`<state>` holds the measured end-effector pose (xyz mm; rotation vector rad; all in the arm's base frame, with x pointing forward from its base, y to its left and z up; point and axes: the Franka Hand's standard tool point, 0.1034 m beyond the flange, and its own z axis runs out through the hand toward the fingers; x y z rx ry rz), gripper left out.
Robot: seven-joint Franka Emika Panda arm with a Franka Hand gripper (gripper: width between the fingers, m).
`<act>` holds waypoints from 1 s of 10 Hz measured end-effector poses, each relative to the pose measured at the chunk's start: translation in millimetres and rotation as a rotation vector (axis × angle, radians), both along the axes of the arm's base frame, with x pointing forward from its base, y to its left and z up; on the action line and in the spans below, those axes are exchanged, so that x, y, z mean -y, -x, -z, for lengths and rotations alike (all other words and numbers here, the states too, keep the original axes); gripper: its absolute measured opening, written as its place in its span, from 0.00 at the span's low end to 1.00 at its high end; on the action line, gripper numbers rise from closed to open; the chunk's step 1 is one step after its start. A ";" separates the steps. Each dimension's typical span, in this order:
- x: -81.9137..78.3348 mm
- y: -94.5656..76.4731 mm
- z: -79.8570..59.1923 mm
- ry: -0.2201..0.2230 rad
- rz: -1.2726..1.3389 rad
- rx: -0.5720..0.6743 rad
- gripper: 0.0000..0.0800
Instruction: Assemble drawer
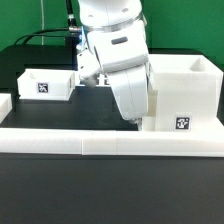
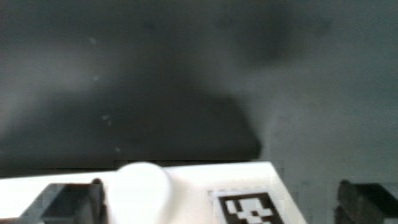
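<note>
Box: the drawer's tall box (image 1: 185, 90) sat on the counter (image 1: 50, 112) at the exterior view's right, close beside the arm.
Tray: one open tray (image 1: 45, 83) sat at the exterior view's left, well apart from the box.
Pincer: the pincer (image 2: 222, 203) was spread wide, gripping nothing, over a white knobbed part (image 2: 187, 192).
Handling: we'd guess light, stiff, slick plastic, so pinch a thin wall, not the knob (image 2: 143, 183).

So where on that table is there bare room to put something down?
The dark table between the tray, the front bar and the arm is bare. It is crowded where the gripper hangs close beside the housing.
</note>
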<state>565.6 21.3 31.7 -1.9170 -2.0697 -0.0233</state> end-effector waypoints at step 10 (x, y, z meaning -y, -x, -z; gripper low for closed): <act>-5.0 0.0 -1.9 -0.016 -0.012 -0.031 0.81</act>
